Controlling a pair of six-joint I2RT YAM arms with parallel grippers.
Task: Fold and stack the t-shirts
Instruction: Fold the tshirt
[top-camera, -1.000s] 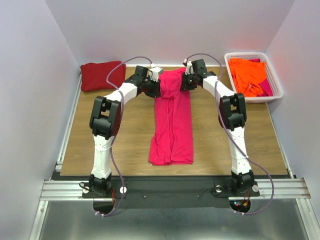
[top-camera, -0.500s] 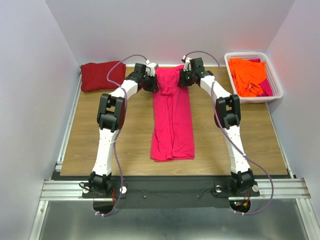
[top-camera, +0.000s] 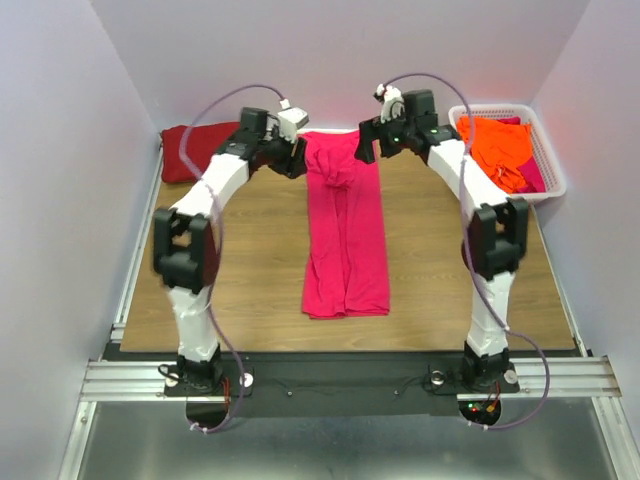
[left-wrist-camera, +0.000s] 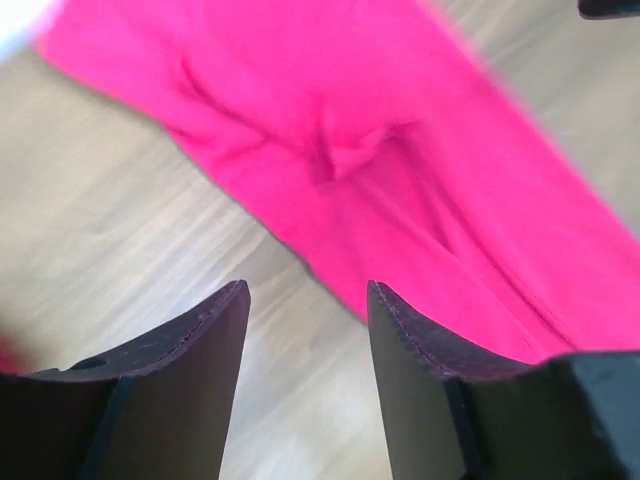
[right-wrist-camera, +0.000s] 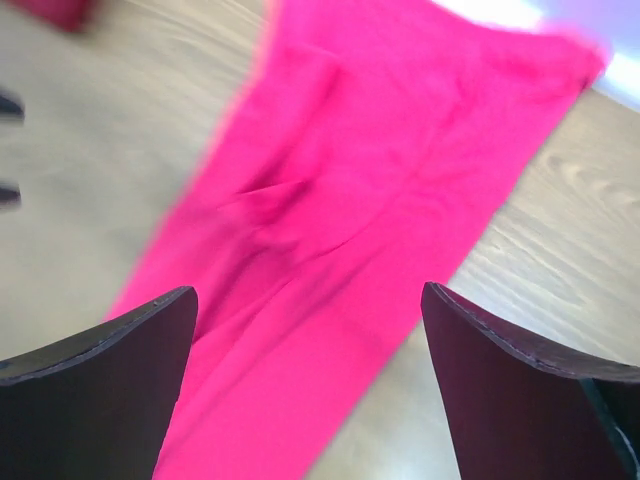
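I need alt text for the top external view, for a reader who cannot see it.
A bright pink t-shirt, folded into a long narrow strip, lies down the middle of a wooden table, with the left gripper and right gripper flanking its far end. A folded maroon t-shirt lies far left; a white basket holding orange t-shirts stands far right.

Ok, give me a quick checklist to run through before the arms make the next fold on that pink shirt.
1. Left gripper free of cloth: ok, open and empty.
2. Right gripper free of cloth: ok, open wide and empty.
3. Bright pink-red cloth t-shirt lies flat as a long strip on the wooden table: ok.
4. Strip smooth: not ok, creases near its far end.
5. Left arm clear of the folded dark maroon-red shirt: cannot tell, they overlap in the top view.
6. White latticed plastic basket outside the fold path: ok.
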